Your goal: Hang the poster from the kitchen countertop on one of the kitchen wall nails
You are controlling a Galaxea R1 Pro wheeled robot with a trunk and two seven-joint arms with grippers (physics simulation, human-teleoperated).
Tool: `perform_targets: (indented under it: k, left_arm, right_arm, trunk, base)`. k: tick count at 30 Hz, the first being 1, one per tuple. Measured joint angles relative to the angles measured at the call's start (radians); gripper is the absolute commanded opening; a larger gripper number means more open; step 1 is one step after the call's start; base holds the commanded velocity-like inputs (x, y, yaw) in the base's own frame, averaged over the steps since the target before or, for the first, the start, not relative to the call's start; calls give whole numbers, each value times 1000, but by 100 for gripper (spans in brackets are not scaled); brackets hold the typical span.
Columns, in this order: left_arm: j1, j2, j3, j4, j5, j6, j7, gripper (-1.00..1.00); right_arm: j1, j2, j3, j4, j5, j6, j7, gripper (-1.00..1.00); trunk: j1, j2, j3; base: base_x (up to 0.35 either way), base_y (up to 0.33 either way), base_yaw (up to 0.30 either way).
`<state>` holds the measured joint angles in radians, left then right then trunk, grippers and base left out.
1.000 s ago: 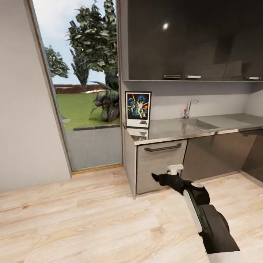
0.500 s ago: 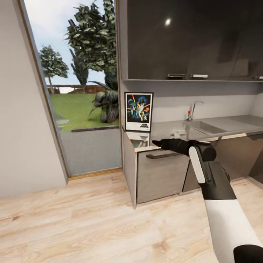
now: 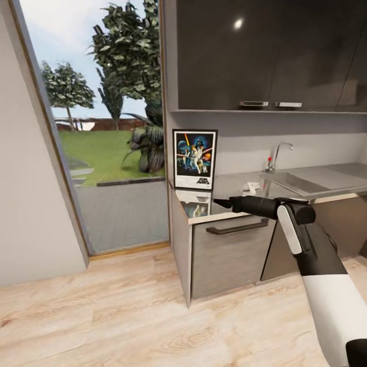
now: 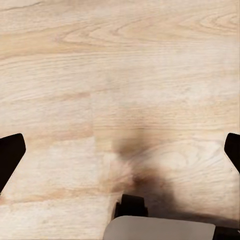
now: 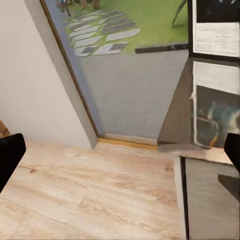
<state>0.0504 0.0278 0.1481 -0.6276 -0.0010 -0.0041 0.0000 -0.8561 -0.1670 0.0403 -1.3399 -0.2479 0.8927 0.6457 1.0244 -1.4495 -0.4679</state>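
Note:
The poster (image 3: 193, 159) stands upright against the wall at the left end of the kitchen countertop (image 3: 239, 184), its image mirrored in the glossy top. My right gripper (image 3: 220, 203) hovers at counter height just in front of that end, short of the poster and a little to its right. In the right wrist view its black fingertips (image 5: 10, 156) sit far apart, so it is open, with the poster's lower edge (image 5: 216, 39) ahead. My left gripper (image 4: 120, 152) hangs open over the wooden floor (image 4: 120, 75). The wall nails are out of view.
A sink (image 3: 306, 181) with a chrome tap (image 3: 276, 155) lies further right on the counter. Dark upper cabinets (image 3: 265, 56) hang above it, a handled drawer (image 3: 237, 227) below. A tall glass door (image 3: 102, 127) to the garden and a plain wall (image 3: 25, 214) stand left.
My right arm has risen from in front of the drawer to counter height and reached towards the counter's left end. The head camera has shifted, so the whole scene sits a little differently.

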Motion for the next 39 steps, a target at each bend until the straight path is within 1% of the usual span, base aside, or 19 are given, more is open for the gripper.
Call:
perform_targets:
  k: [3, 4, 6, 8, 15, 27, 35, 39]
  left_arm:
    - [0, 0, 0, 0, 0, 0, 0, 100]
    - [0, 0, 0, 0, 0, 0, 0, 100]
    - [0, 0, 1, 0, 0, 0, 0, 100]
    - [0, 0, 21, -1, 0, 0, 0, 100]
    - [0, 0, 43, -3, 0, 0, 0, 100]
    - [0, 0, 45, -3, 0, 0, 0, 100]
    - [0, 0, 45, -3, 0, 1, 0, 100]
    - [0, -1, 44, -5, 0, 1, 1, 100]
  right_arm:
    - [0, -16, -1, 28, 1, -17, 39, 100]
    - [1, -24, -1, 42, 3, -33, 56, 100]
    - [1, -29, -1, 53, 3, -50, 68, 100]
    - [1, -35, -1, 65, 5, -71, 82, 100]
    - [1, -38, 2, 70, 4, -81, 89, 100]
    - [2, -38, 3, 70, 4, -85, 90, 100]
    - [15, -38, 3, 71, 4, -88, 91, 100]
    - [20, -38, 3, 78, 5, -113, 92, 100]
  trunk:
    - [0, 0, 0]
    - [0, 0, 0]
    - [0, 0, 0]
    - [0, 0, 0]
    - [0, 0, 0]
    - [0, 0, 0]
    - [1, 0, 0]
    - [0, 0, 0]
  base:
    - [341, 0, 0]
    - [341, 0, 0]
    - [341, 0, 0]
    - [341, 0, 0]
    - [341, -7, 0]
    - [325, -116, 0]
    - [103, -71, 0]
    - [118, -100, 0]
